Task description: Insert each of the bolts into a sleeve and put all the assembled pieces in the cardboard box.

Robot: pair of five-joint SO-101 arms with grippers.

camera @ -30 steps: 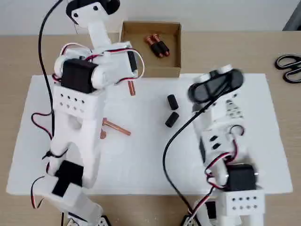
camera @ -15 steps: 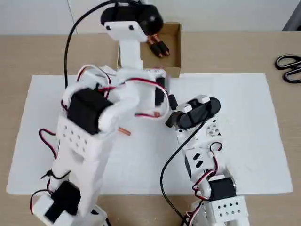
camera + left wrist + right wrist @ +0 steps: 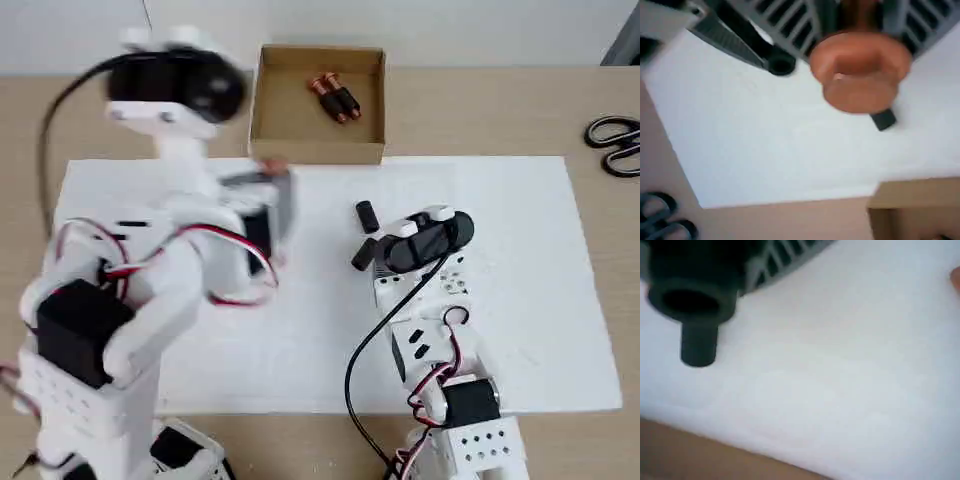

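Note:
My left gripper (image 3: 272, 188) hovers over the white mat just in front of the cardboard box (image 3: 266, 120), shut on a copper bolt (image 3: 860, 70) whose flanged head fills the left wrist view. The bolt's tip (image 3: 272, 166) pokes out by the box wall. My right gripper (image 3: 380, 250) rests low at mid-mat, shut on a black sleeve (image 3: 364, 253) whose open end shows in the right wrist view (image 3: 691, 301). A second black sleeve (image 3: 366, 213) lies loose just beyond it. Two assembled pieces (image 3: 335, 97) lie in the box.
The white mat (image 3: 500, 300) covers most of the table. Scissors (image 3: 615, 145) lie on the bare wood at the far right. A copper spot (image 3: 956, 279) shows at the edge of the right wrist view. The left arm's body covers the mat's left half.
The left arm swung right toward the sleeves with the bolt, then back left. The right arm dropped onto the nearer sleeve and has stayed there.

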